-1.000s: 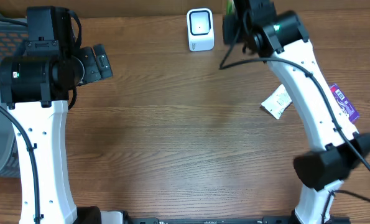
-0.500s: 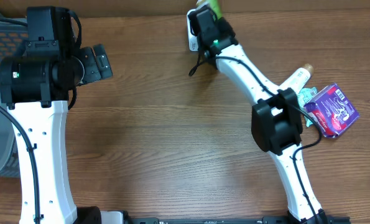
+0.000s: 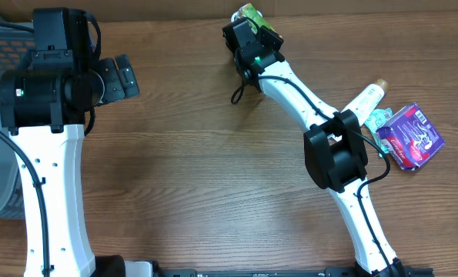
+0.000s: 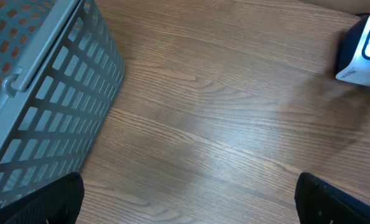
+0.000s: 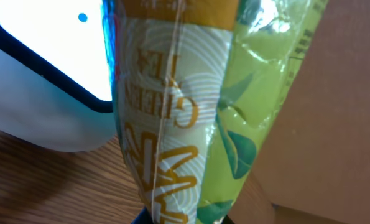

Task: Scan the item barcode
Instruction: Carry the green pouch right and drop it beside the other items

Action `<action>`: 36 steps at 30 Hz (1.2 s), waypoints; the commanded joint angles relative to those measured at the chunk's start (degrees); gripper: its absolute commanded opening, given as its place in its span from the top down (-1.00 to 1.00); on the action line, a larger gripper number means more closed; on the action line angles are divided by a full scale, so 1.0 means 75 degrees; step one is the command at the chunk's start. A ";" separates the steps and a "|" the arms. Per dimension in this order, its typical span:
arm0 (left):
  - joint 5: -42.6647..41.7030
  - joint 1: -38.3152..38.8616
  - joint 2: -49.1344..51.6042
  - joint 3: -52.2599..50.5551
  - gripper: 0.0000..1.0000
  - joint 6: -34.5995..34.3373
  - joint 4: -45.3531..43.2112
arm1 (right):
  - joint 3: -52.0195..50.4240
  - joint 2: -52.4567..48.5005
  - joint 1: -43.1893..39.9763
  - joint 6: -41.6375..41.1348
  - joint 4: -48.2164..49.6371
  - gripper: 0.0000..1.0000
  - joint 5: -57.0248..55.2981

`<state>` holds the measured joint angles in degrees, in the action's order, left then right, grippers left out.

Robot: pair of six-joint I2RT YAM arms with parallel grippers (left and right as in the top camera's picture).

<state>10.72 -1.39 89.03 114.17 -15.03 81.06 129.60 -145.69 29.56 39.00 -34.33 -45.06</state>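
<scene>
The right hand (image 3: 248, 29) is at the top middle of the overhead picture. It is closed tight on a green tea packet (image 5: 172, 124). In the right wrist picture the packet fills the middle of the frame and stands up tall. It is yellow-green with leaf drawings and gold letters. The hand's own fingers hardly show there, just a dark bit at the bottom edge.

The scanner (image 5: 41, 93) is just behind the packet, in the upper left of that picture. It is white, and its window glows bright. The packet's left edge covers part of the window. Brown cardboard (image 5: 334, 124) fills the right side.

The left hand (image 3: 125, 77) is in the upper left of the overhead picture. It is open wide and holds nothing. In the left wrist picture its two dark fingertips sit in the bottom corners, over the wooden counter (image 3: 213, 169). A gray basket (image 4: 41, 81) is in the upper left there, and the scanner peeks in at the upper right.

At the right side of the overhead picture, a purple pack (image 3: 412, 137) and a small bottle (image 3: 365, 98) lie on the counter.
</scene>
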 commanded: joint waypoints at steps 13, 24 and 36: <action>-0.0032 0.0003 -0.0128 0.0154 -0.99 -0.0114 -0.0003 | 0.0157 0.0187 0.0006 -0.0015 0.0146 0.93 -0.0338; -0.0032 0.0003 -0.0128 0.0154 -0.99 -0.0114 0.0000 | 0.0160 0.0976 0.0347 -0.0769 -0.0746 0.93 -0.0364; -0.0032 0.0003 -0.0128 0.0154 -0.99 -0.0114 -0.0003 | 0.0160 0.3681 0.0160 -0.3273 -0.4371 0.92 0.4255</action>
<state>10.74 -1.39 89.03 114.17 -15.03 81.06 129.34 -127.50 31.92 22.00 -64.20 -26.65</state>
